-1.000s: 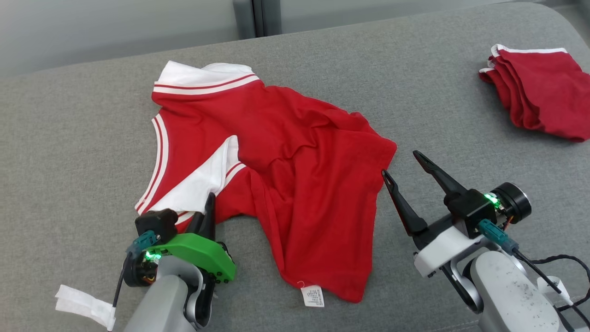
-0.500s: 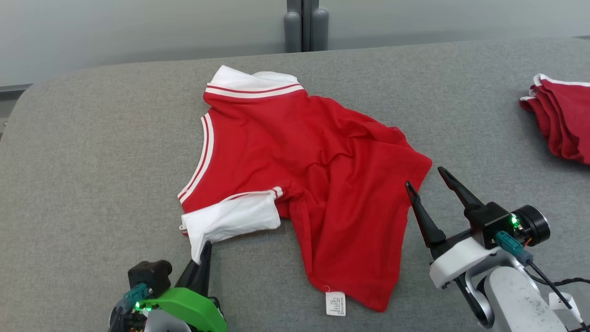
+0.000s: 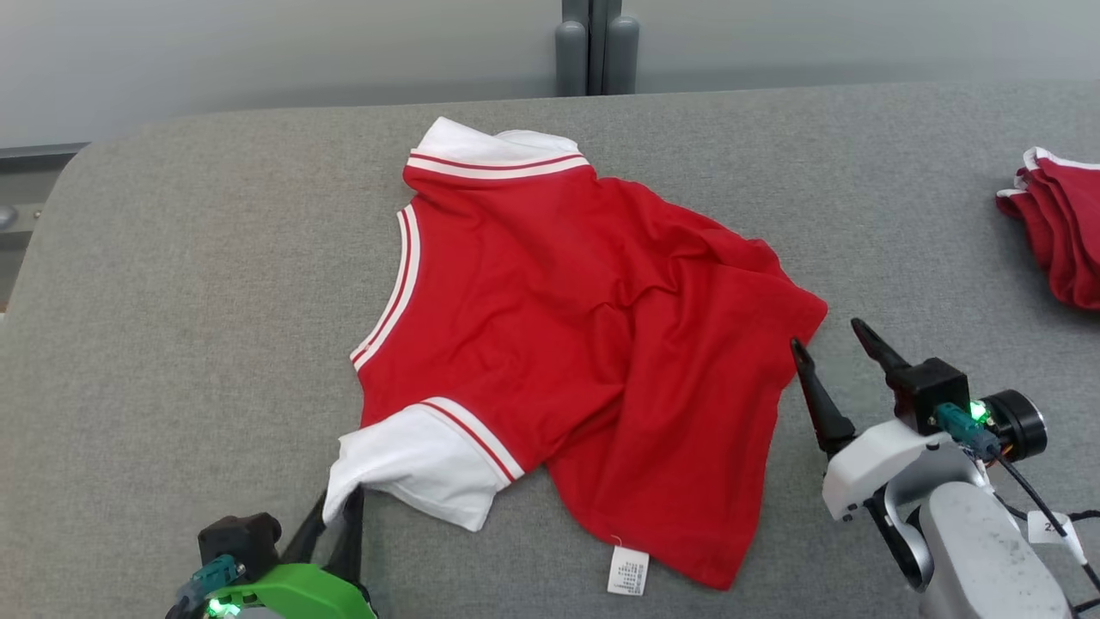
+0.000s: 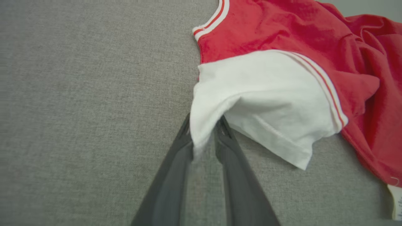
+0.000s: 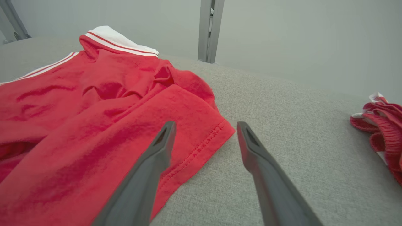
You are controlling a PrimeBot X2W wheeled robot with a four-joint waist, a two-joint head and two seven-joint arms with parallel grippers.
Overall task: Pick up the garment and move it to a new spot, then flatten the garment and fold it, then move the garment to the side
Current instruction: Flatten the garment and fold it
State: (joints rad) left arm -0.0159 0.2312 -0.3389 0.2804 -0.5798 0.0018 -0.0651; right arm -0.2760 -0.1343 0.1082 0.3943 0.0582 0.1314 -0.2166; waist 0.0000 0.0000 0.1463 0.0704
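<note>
The garment (image 3: pixel 584 344) is a red shirt with white sleeves and striped trim, lying crumpled on the grey cushioned surface (image 3: pixel 172 301). My left gripper (image 3: pixel 339 507) is at the near left, holding the corner of the white sleeve (image 4: pixel 267 94) between its fingertips; the left wrist view shows my left gripper (image 4: pixel 204 125) with narrowly spaced fingers and cloth between them. My right gripper (image 3: pixel 828 335) stands open just beside the shirt's right hem corner, not touching it. In the right wrist view my right gripper (image 5: pixel 205 124) straddles that hem corner of the garment (image 5: pixel 94 110) from above.
A second red garment (image 3: pixel 1061 232) lies folded at the far right edge, also seen as a red pile (image 5: pixel 383 125). A white label (image 3: pixel 627 572) hangs at the shirt's near hem. A grey post (image 3: pixel 593 47) stands behind the surface.
The head camera has shifted. My left gripper has drawn the white sleeve out from on top of the shirt toward the near left, spreading it. The right gripper stays open by the hem.
</note>
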